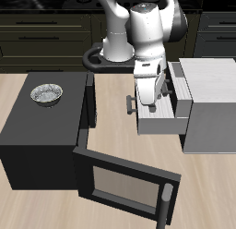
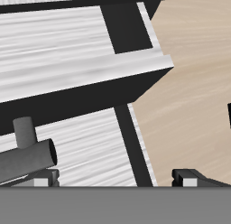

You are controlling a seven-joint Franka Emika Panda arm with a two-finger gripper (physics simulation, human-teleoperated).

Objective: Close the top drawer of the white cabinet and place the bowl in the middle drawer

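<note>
The white cabinet [image 1: 214,103] stands beside the black box. One of its drawers [image 1: 162,119] is pulled far out, its dark bar handle [image 1: 130,104] pointing toward the black box. Above it, the top drawer [image 1: 182,88] sticks out only a little. My gripper [image 1: 149,100] hangs open over the front end of the pulled-out drawer, holding nothing. In the wrist view the gripper [image 2: 115,178] sits over the white drawer [image 2: 81,146], with the dark handle [image 2: 32,154] close to one finger [image 2: 36,173]. The silver bowl [image 1: 46,94] rests on top of the black box.
The black box [image 1: 37,131] has its glass door [image 1: 124,182] swung open toward the table's front edge. Bare wooden table [image 1: 111,113] lies between the box and the pulled-out drawer. A dark round object [image 1: 92,57] sits by the robot's base.
</note>
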